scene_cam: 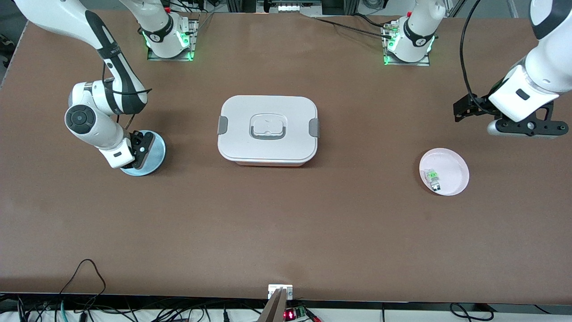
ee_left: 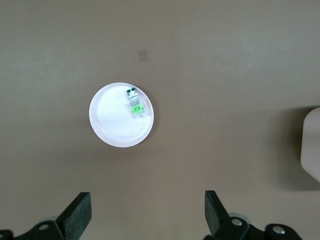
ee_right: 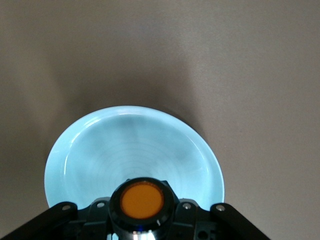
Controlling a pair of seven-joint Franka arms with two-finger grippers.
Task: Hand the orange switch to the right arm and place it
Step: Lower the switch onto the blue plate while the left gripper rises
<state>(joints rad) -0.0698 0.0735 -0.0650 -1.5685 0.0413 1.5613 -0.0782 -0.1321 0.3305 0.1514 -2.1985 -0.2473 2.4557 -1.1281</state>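
Note:
The orange switch, black with a round orange face, sits between the jaws of my right gripper. That gripper is shut on it, low over a light blue saucer. In the front view the right gripper hides the switch over the blue saucer at the right arm's end of the table. My left gripper hangs open and empty in the air at the left arm's end, over bare table beside a pink saucer. Its fingertips stand wide apart.
The pink saucer holds a small clear-grey part with a green top, which also shows in the left wrist view. A white lidded box stands at the table's middle, between the two saucers.

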